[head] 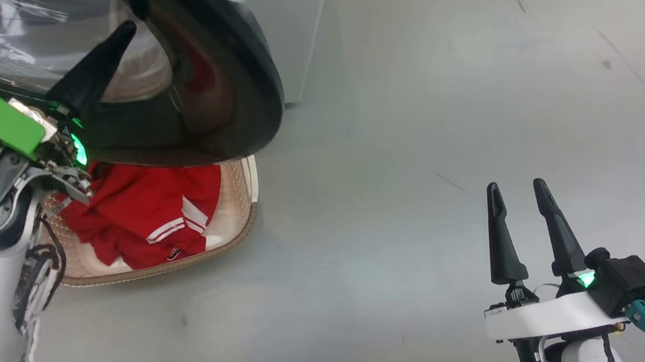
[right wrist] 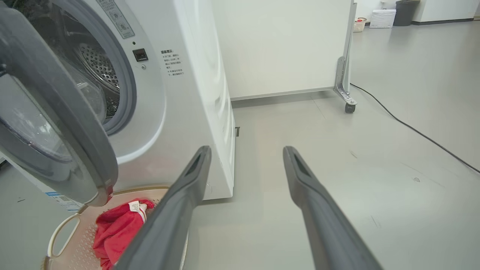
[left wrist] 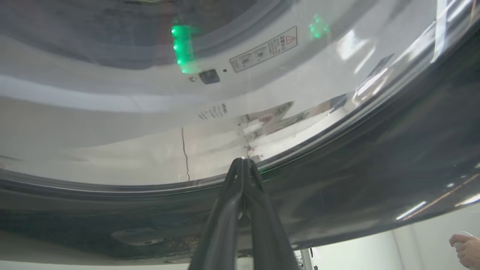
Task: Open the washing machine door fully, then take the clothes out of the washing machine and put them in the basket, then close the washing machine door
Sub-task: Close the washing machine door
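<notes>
While my left tool (left wrist: pixel 243 162) is pressed together, tips at the washing machine door (left wrist: pixel 337 180) where glass meets black rim, my right tool (head: pixel 516 188) hangs spread over the floor (head: pixel 422 156). Below the door, the red clothes (head: pixel 143 209) lie in the basket (head: pixel 237 208), beside the washing machine (right wrist: pixel 187 93).

So the washing machine (right wrist: pixel 195 93) is a white front loader, small printed text next to the grey-rimmed steel drum (right wrist: pixel 98 63). The washing machine door (right wrist: pixel 75 123) stands partway open, with a glossy dark rim and a bulging clear window, hanging right over the basket (head: pixel 247 209). That's a cream perforated thing with a brown rim, sitting on the floor just in front of the machine. The clothes (head: pixel 136 214) are bunched up inside it, bright red with white stripes and a white tag showing.
</notes>
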Controlling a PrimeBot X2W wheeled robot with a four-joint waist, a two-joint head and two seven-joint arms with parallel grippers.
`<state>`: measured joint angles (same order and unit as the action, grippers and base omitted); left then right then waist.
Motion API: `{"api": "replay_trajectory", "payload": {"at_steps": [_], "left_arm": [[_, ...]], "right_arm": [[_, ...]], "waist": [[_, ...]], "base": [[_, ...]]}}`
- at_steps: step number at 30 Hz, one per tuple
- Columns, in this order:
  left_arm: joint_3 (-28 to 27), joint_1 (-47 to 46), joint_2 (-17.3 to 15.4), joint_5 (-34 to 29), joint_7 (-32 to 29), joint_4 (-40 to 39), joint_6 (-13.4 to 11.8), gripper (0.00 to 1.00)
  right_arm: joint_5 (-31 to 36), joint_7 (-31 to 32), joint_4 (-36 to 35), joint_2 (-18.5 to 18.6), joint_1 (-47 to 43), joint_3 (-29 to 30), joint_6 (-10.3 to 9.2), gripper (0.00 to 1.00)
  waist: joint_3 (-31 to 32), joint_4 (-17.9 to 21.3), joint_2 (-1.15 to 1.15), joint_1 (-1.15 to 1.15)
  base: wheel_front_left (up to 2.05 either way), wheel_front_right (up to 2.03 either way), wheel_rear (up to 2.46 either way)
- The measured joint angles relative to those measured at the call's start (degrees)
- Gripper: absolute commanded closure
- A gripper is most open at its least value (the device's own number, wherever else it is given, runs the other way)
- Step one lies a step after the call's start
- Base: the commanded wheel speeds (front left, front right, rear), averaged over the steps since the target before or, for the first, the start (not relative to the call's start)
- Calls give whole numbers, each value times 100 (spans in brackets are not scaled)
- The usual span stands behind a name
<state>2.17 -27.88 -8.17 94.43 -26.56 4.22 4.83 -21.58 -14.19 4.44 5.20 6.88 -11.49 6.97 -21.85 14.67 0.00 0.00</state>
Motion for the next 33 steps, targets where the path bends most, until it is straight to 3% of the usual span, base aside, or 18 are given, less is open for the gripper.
{"api": "replay_trajectory", "payload": {"at_steps": [17, 33], "left_arm": [[-282, -1158, -152, -452, 700, 846, -105, 100], [-347, -1229, 157, -304, 799, 1218, 146, 100]], "right_arm": [[-111, -7, 30, -129, 350, 132, 1, 0], [-108, -9, 79, -137, 360, 341, 2, 0]], "waist": [[-474, 727, 0, 0], [-431, 539, 0, 0]], "base": [[0, 0, 0], [0, 0, 0]]}}
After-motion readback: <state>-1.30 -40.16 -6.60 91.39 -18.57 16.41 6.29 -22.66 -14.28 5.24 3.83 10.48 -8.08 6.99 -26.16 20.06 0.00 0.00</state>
